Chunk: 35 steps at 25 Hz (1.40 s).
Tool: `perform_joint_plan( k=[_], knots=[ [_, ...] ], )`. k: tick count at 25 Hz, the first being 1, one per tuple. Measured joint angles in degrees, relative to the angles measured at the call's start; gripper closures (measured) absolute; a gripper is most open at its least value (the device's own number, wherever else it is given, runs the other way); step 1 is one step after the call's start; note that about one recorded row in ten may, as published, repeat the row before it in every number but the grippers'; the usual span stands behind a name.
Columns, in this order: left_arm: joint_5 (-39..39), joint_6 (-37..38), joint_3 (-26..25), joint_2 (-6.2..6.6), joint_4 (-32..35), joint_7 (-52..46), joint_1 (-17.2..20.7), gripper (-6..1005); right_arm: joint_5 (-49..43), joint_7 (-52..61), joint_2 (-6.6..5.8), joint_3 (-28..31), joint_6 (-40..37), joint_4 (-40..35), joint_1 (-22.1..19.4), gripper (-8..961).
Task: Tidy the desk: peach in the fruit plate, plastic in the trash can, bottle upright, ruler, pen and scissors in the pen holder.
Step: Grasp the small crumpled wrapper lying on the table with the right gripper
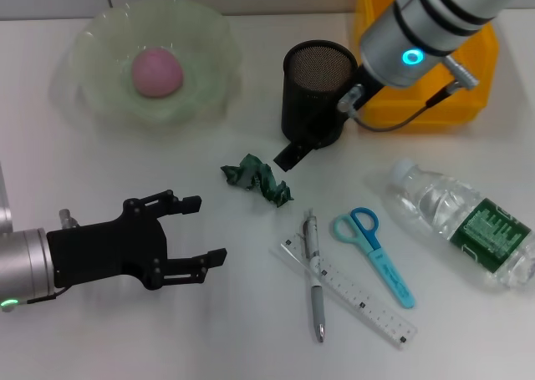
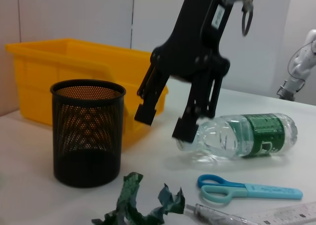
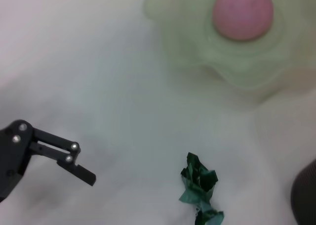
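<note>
Plastic, mid-desk before the holder, judged light, crumpled and springy, best pinched across its bunched middle; right gripper hangs above it, left gripper nearby, both wide open, empty.

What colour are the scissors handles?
One dark blue, the other light teal; clearest in the head view.

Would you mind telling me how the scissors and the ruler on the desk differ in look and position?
The scissors are blue and opaque with looped handles; the ruler is clear, flat and marked with graduations. The scissors lie free of other items; the ruler lies under the pen. Both lie flat on the desk, outside the pen holder.
</note>
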Motion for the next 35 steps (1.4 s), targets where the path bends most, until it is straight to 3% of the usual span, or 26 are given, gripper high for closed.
perform_joint_plan(
  k=[6, 20, 27, 29, 35],
  knots=[
    [-0.2, 0.1, -0.9, -0.02, 0.0, 0.2, 0.1, 137, 1.4, 0.1, 0.28, -3.2, 3.7, 3.7, 2.1, 114],
    [-0.2, -0.1, -0.9, -0.10, -0.4, 1.0, 0.0, 137, 7.8, -0.3, 0.29, -11.6, 14.6, 11.3, 2.5, 115],
    [-0.2, -0.2, -0.9, -0.10, -0.5, 1.0, -0.2, 138, 13.2, -5.4, 0.28, -12.6, 19.6, 16.2, 2.7, 154],
    [-0.2, -0.2, -0.9, -0.10, -0.5, 1.0, -0.2, 138, 15.1, -7.5, 0.28, -12.6, 20.3, 16.8, 2.4, 350],
    [-0.2, -0.2, -0.9, -0.12, -0.6, 1.5, -0.3, 138, 16.4, -9.1, 0.28, -14.2, 22.1, 19.6, 2.6, 597]
  ],
)
